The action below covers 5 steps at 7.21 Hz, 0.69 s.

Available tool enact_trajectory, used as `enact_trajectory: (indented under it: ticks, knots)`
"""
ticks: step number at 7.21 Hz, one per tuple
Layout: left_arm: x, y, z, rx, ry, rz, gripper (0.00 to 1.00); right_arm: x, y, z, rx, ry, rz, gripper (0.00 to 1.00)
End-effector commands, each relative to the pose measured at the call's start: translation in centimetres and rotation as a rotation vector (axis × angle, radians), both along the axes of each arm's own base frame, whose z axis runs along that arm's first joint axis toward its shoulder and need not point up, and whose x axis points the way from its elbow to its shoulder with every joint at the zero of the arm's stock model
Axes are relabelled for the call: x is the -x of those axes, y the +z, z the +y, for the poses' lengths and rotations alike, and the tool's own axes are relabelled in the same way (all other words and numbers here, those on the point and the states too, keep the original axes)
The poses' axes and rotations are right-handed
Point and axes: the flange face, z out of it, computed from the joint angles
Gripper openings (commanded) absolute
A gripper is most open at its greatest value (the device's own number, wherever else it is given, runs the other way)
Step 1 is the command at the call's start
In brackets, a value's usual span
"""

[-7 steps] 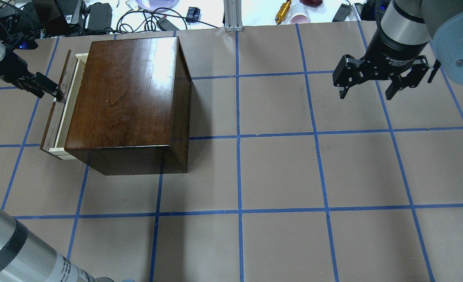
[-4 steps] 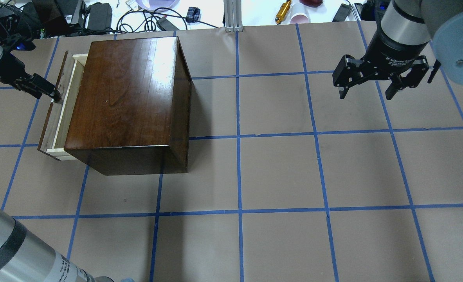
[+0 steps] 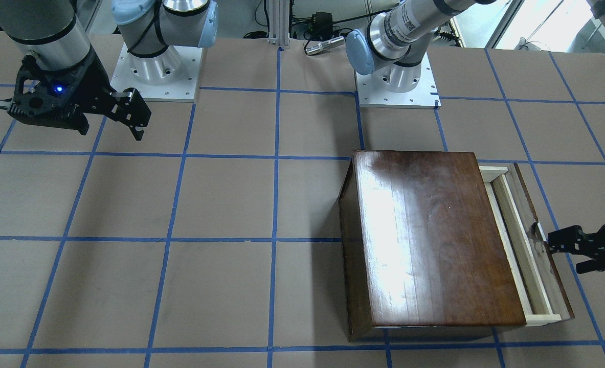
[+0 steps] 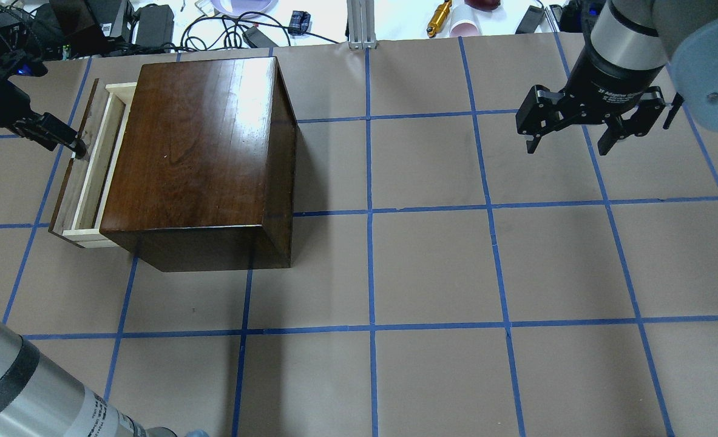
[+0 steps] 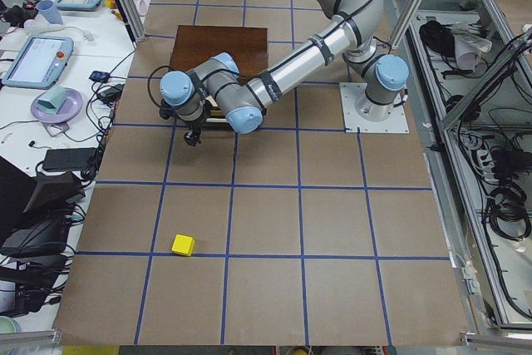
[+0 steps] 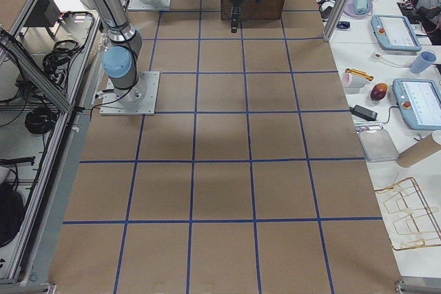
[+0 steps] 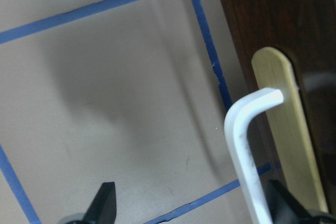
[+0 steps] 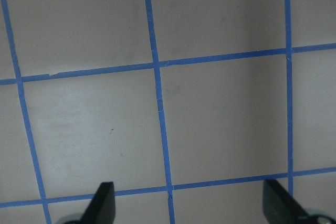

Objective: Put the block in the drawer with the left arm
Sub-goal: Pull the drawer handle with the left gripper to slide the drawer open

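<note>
At the front of the drawer [image 4: 94, 176], the left tool [image 7: 194, 208] is spread wide, one finger beside the bent metal handle [image 7: 247, 145]; the drawer stands partly out of the wooden box [image 4: 195, 139]. The yellow block [image 5: 183, 244] lies on the bench [image 5: 274, 222], well apart. Likely light, stiff, smooth: pinch two opposite flat faces. The right tool [image 4: 568, 145] hangs wide too.

"Adaptive" lettering on the right hand [image 4: 566, 147]
</note>
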Motion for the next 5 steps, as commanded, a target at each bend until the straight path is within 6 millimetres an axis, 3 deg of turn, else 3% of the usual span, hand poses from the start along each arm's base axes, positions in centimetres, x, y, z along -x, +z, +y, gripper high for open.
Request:
enact_trajectory:
  ticks: [1, 5]
  knots:
    - [-0.13, 0.22, -0.14, 0.003, 0.000, -0.004, 1.00, -0.02, 0.05, -0.01, 0.001, 0.000, 0.000, 1.00]
    - [-0.65, 0.52, -0.48, -0.003, -0.004, -0.031, 1.00, -0.02, 0.05, -0.01, 0.001, 0.000, 0.000, 1.00]
